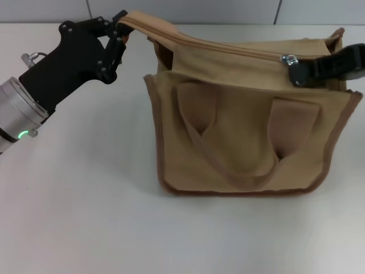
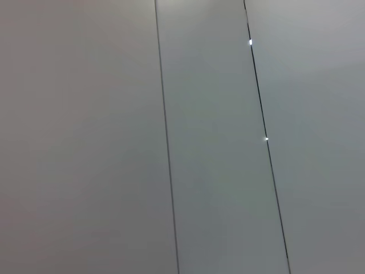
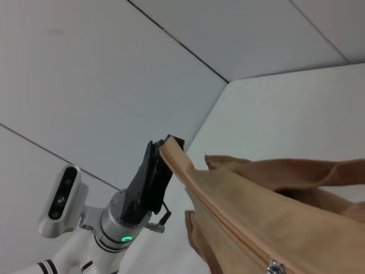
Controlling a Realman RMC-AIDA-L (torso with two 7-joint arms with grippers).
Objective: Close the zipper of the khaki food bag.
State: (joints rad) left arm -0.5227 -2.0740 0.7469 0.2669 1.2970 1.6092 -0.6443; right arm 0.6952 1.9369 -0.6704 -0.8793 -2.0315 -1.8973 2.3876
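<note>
The khaki food bag [image 1: 245, 131] stands on the white table, front side and looped handles facing me. Its zipper [image 1: 228, 48] runs along the top panel, and the track looks joined from the left end up to the silver slider [image 1: 290, 59] near the right end. My left gripper [image 1: 120, 25] is shut on the fabric end of the zipper tape and holds it raised and stretched to the left. My right gripper [image 1: 297, 71] is shut on the slider's pull tab. The right wrist view shows the bag [image 3: 256, 211], the zipper [image 3: 228, 220], the slider [image 3: 275, 266] and the left gripper [image 3: 162, 151].
The white table [image 1: 85, 217] spreads in front of and to the left of the bag. A tiled wall [image 1: 182, 11] stands close behind it. The left wrist view shows only grey wall panels [image 2: 217, 142]. My left wrist camera [image 3: 60, 200] shows in the right wrist view.
</note>
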